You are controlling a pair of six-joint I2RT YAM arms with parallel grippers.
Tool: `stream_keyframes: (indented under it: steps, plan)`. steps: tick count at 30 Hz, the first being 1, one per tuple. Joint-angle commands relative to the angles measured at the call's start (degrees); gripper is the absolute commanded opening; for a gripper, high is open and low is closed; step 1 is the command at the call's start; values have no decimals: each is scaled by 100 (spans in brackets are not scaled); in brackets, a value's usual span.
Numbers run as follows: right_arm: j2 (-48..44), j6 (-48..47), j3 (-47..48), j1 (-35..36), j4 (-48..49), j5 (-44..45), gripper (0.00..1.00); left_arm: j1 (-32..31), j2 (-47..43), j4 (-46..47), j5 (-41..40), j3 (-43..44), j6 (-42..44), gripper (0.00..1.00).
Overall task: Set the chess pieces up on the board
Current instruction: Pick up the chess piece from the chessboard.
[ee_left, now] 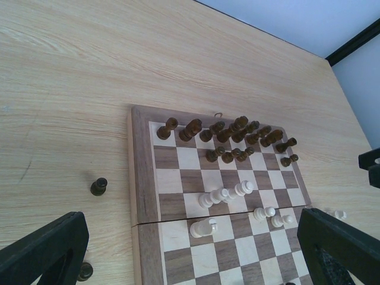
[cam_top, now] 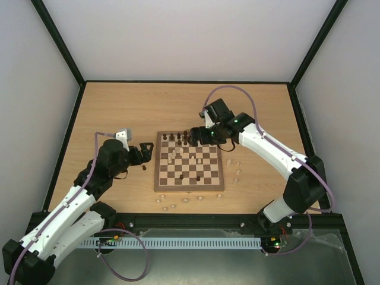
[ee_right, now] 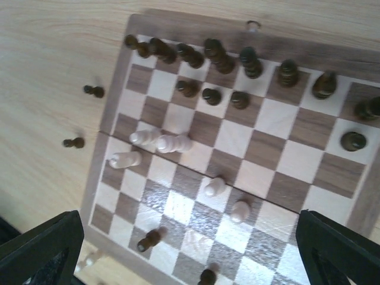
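Note:
The board lies mid-table. Dark chess pieces crowd its far rows, and pale ones stand near its middle. My left gripper hovers open just off the board's left edge. In the left wrist view the left gripper holds nothing, with the board and standing pale pieces below it. My right gripper hangs open above the far row. The right gripper is empty over the board, where the dark row and pale pieces show.
Loose pale pieces lie on the table right of the board and more along its near edge. A dark pawn stands left of the board, also seen as a dark pawn on the table. Black frame posts bound the table.

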Motion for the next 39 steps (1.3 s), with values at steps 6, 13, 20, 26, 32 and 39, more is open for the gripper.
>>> stream_keyframes:
  steps: [6,13,20,26,32,39]
  plan:
    - [-245,38,147,642,-646,30,99,-16,-199,-164,224,43,-70,99]
    - [-647,669,-557,1320,-966,1993,88,-16,-364,-170,113,-30,-223,99]
    - [-673,1011,-1201,1753,-767,1982,70,-16,-448,-103,76,-132,-275,99]
    - [-300,1178,-1342,2167,-582,1907,59,-16,-457,60,143,-280,-314,99]
    - [93,1152,-1399,2207,-370,1772,45,-16,-436,46,110,-318,-307,99]
    - [395,1127,-1405,2215,-246,1701,38,-16,-445,58,83,-392,-321,99]
